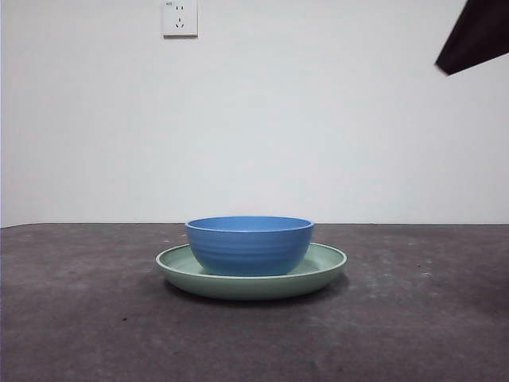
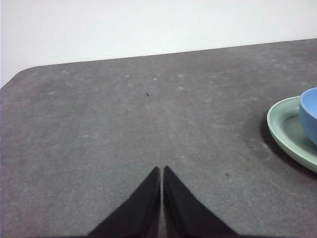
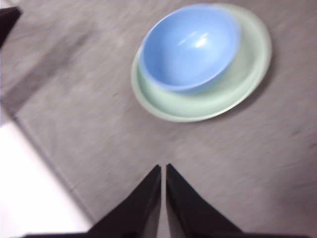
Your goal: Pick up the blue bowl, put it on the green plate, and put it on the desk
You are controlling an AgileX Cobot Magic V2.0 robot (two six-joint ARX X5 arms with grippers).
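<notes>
Front view: a round, ridged blue bowl [image 1: 250, 244] sits in a wide, glossy sage-green plate [image 1: 324, 270] on the dark matte desk [image 1: 79, 318]. Left wrist view: left gripper [image 2: 162, 170] pressed together, near the plate. Right wrist view: right gripper [image 3: 163, 167] also closed, above; the bowl rests on the plate, not held.

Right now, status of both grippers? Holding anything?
Left gripper: jaws shut, empty, above bare desk.
Right gripper: jaws shut, empty, apart from the blue bowl sitting on the green plate.
</notes>
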